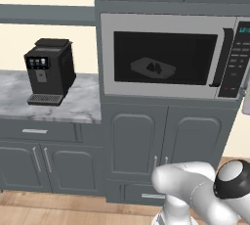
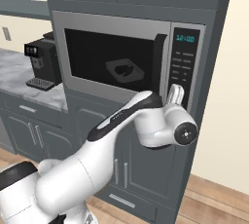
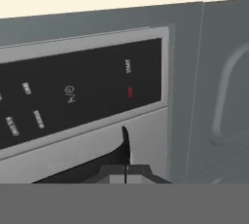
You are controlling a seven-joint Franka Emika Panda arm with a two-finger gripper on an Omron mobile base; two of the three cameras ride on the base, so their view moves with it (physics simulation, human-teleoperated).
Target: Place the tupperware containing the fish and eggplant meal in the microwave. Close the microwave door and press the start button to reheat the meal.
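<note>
The microwave (image 1: 168,55) sits built into the grey cabinets with its door (image 1: 163,57) closed. Through the dark window the tupperware (image 1: 153,67) lies on the floor of the oven, and the fish and eggplant meal (image 1: 155,68) shows as a small dark lump in the middle of it; the glass is too dim to tell more about the food.

The hand (image 3: 125,168) is up at the lower right corner of the microwave, just beside the bottom of the black keypad (image 2: 184,65), with its two fingertips pressed together and nothing between them. In the hand view the tips show over the lower end of the black door handle, a little away from the start label and a small red mark (image 3: 130,92); whether they touch the handle is hard to say.

To the left, a black coffee machine (image 1: 48,71) stands on the marble surface (image 1: 78,104), well apart from the microwave.
</note>
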